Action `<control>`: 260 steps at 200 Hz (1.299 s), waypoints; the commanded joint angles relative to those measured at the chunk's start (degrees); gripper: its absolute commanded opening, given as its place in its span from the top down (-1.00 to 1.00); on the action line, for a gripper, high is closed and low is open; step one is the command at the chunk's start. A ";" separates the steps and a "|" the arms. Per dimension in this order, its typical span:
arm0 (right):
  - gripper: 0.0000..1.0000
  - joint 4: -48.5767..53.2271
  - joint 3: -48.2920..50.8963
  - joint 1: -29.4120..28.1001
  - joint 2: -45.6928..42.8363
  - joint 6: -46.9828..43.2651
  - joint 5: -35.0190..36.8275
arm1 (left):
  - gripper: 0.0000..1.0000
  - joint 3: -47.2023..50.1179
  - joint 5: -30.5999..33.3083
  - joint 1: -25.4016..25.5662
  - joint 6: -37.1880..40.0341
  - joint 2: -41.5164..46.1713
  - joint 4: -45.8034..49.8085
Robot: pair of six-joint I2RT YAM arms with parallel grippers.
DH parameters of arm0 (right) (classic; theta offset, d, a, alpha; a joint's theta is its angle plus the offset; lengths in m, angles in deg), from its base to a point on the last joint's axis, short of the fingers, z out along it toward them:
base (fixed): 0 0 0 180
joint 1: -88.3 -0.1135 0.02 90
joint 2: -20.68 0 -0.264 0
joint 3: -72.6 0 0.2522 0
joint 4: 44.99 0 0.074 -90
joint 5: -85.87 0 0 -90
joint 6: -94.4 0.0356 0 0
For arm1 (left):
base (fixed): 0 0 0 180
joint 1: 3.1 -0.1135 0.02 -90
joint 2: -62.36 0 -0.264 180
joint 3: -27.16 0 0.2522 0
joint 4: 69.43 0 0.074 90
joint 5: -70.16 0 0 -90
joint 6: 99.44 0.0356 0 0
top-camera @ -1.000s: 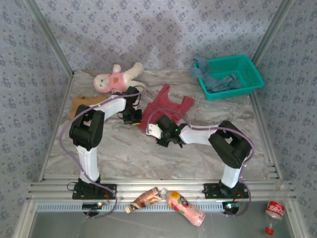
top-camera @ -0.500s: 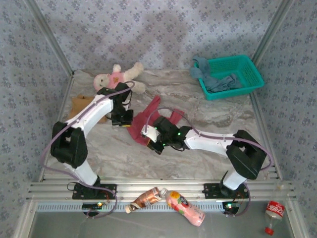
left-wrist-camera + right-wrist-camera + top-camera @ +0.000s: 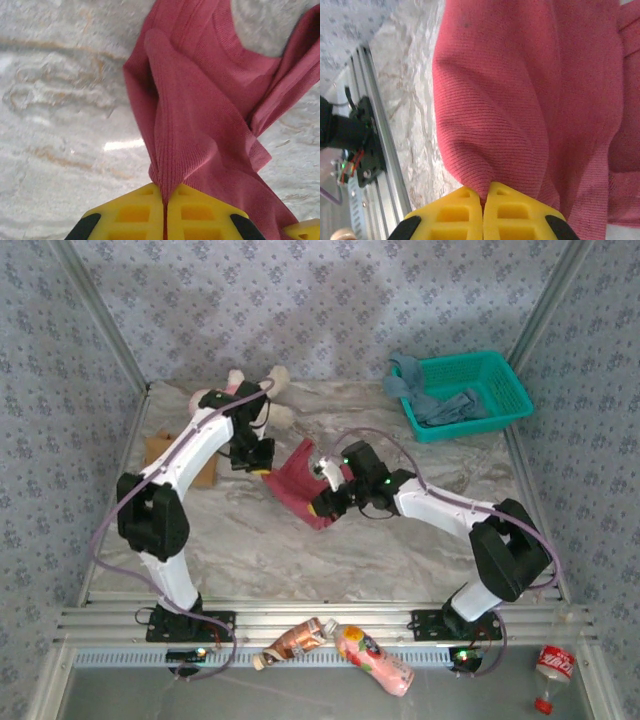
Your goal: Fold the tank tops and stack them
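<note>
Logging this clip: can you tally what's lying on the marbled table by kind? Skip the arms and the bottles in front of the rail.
Tank tops: 3 (dark red top, tan-brown top, dusty blue top)
Teal basket: 1
Plush doll: 1
Total: 5
</note>
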 commanded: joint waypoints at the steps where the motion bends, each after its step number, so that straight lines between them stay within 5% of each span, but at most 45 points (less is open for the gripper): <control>1: 0.94 1.59 -3.59 4.34 2.76 1.15 -8.34 | 0.86 -6.30 -2.84 -0.49 2.14 -6.08 0.59; 60: 0.94 12.57 -13.88 11.05 9.36 -7.55 -13.70 | 0.86 -26.06 -5.35 -0.41 3.06 -19.57 3.48; 156: 0.94 15.97 -18.61 10.46 10.45 -10.01 -14.01 | 0.87 -28.80 -5.53 -1.09 1.99 -21.50 0.45; 260: 0.95 -0.15 -7.30 -7.59 5.21 8.01 -9.60 | 1.00 8.21 2.45 -5.34 0.52 8.49 -1.20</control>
